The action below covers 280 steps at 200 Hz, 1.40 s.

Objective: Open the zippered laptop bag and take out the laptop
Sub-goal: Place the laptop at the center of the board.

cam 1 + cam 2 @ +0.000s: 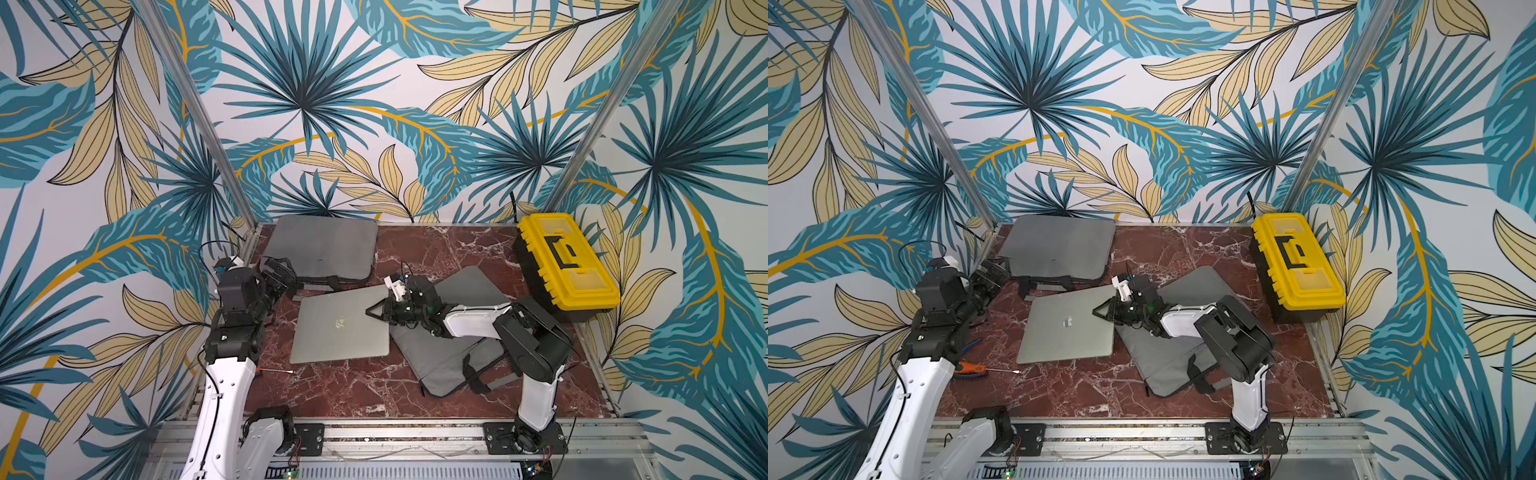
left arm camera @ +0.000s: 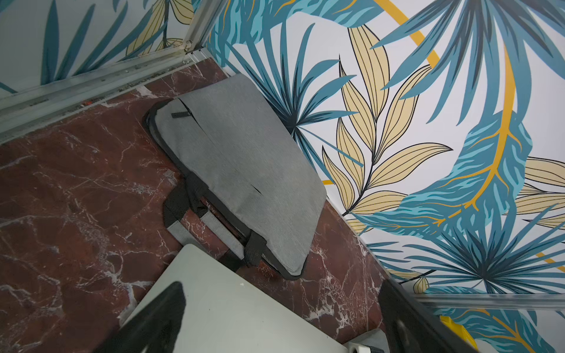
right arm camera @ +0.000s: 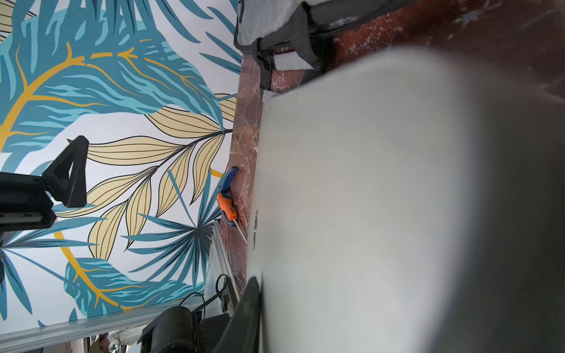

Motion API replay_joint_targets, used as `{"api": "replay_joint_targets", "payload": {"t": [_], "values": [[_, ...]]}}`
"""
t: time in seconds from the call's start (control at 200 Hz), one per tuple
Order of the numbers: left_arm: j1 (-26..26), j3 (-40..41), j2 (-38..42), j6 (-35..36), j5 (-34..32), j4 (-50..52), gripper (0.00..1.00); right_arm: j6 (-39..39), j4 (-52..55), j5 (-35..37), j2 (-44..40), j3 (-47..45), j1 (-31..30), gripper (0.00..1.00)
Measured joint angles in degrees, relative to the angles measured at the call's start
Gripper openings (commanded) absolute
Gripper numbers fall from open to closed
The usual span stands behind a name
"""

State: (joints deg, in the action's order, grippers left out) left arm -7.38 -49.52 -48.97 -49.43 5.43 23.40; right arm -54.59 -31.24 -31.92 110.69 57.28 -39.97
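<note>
Right wrist shows laptop beside right end effector.

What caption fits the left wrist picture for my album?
Grey laptop bag lies by the wall, silver laptop nearby.

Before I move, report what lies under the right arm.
The nearer grey laptop bag lies beneath the right arm, on the table. The arm covers the bag's middle, so that part cannot be seen.

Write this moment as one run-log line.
laptop: out, on table beside near bag | left gripper: open, empty | right gripper: nearly closed, over laptop's corner | task: laptop removed
</note>
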Motion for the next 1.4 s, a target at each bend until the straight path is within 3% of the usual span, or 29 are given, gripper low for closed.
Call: {"api": "replay_joint_targets", "payload": {"t": [0.816, 1.152, 1.402], "values": [[-0.02, 1.38, 1.11, -1.42, 0.22, -0.17, 1.00, -5.40, 0.07, -1.70, 5.03, 4.92, -3.78, 0.00], [-0.07, 1.79, 1.25, -1.66, 0.22, -0.50, 1.00, -3.23, 4.66, -4.52, 3.10, 4.20, -3.82, 0.16], [-0.07, 1.79, 1.14, -2.25, 0.22, -1.05, 1.00, -1.05, 10.58, -2.99, 3.10, 2.99, -3.89, 0.36]]}}
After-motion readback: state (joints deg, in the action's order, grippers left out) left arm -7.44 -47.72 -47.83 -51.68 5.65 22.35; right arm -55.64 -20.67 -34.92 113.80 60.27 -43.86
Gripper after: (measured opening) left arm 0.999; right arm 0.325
